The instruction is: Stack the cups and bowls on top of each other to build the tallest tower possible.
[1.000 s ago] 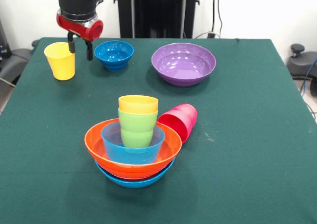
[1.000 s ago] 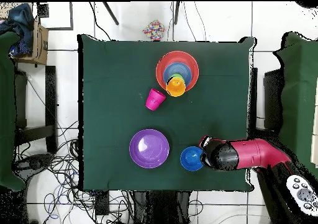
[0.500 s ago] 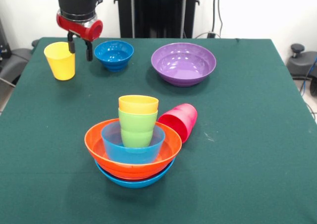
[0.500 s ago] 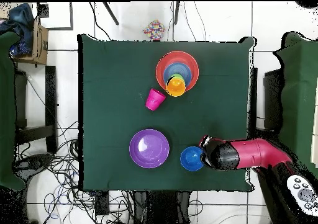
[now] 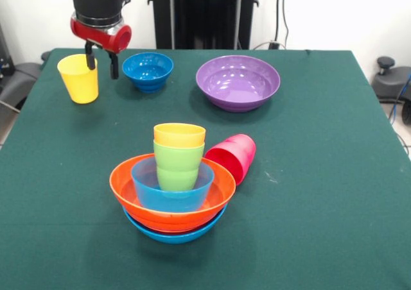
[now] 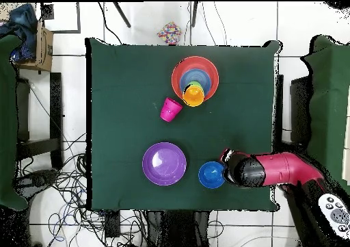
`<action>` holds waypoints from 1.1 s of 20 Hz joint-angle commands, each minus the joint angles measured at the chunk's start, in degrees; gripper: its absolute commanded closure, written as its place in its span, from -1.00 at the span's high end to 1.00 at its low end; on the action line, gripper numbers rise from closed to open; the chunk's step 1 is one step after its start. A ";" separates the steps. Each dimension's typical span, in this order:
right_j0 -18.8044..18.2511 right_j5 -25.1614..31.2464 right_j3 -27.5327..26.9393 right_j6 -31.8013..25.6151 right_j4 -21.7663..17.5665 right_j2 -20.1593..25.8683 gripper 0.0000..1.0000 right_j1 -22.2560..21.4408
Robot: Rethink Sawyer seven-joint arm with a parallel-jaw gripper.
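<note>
The tower (image 5: 173, 187) stands near the front: a light-blue bowl at the base, orange bowls, a small light-blue bowl, then a green cup (image 5: 178, 165) with a yellow cup (image 5: 179, 135) nested in it. A pink cup (image 5: 232, 156) lies on its side against the tower's right. At the far left stands a yellow cup (image 5: 78, 78). My gripper (image 5: 101, 61) hangs open at that cup's right rim, one finger by the rim, the other between the cup and the dark-blue bowl (image 5: 148, 70). In the overhead view the arm (image 6: 273, 170) hides the yellow cup.
A large purple bowl (image 5: 238, 81) sits at the far centre, right of the dark-blue bowl. In the overhead view the tower (image 6: 195, 80), pink cup (image 6: 171, 109), purple bowl (image 6: 164, 163) and dark-blue bowl (image 6: 211, 174) all show on the green table (image 6: 123, 107).
My gripper has shifted slightly left, closer over the yellow cup's right rim. The cups and bowls have stayed in place.
</note>
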 commanded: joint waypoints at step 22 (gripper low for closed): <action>-2.07 1.66 -1.86 -19.32 -4.08 2.98 1.00 2.40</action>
